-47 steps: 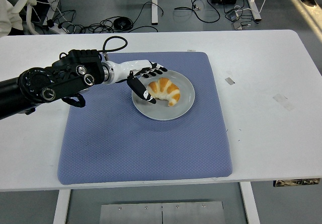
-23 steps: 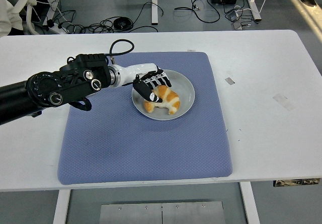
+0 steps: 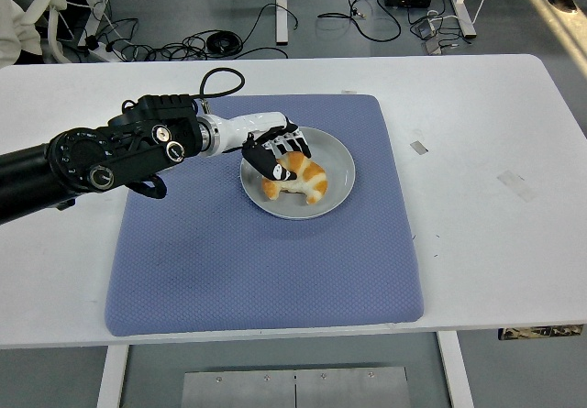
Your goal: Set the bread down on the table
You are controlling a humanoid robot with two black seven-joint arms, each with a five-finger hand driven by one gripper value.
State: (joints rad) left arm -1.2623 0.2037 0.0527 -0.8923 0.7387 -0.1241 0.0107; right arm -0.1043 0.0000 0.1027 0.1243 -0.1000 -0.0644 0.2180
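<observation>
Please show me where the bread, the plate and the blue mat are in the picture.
bread (image 3: 306, 180), head view, on its striped right half.
plate (image 3: 340, 164), head view, on its bare right rim.
blue mat (image 3: 275, 270), head view, on its open middle part below the plate.

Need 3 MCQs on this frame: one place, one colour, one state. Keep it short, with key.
1. Where is the bread?
A. on the grey plate
B. on the bare table
C. on the floor

2. What colour is the mat under the plate?
A. red
B. blue
C. green

3. What is the left hand doing?
A. resting at the table edge
B. holding a cup
C. fingers curled over the bread on the plate

Key: 1 A, the bread lies inside the plate's rim. 2 B, the mat is blue against the white table. 3 C, the fingers wrap the bread's left end, which is not yet lifted clear.
</observation>
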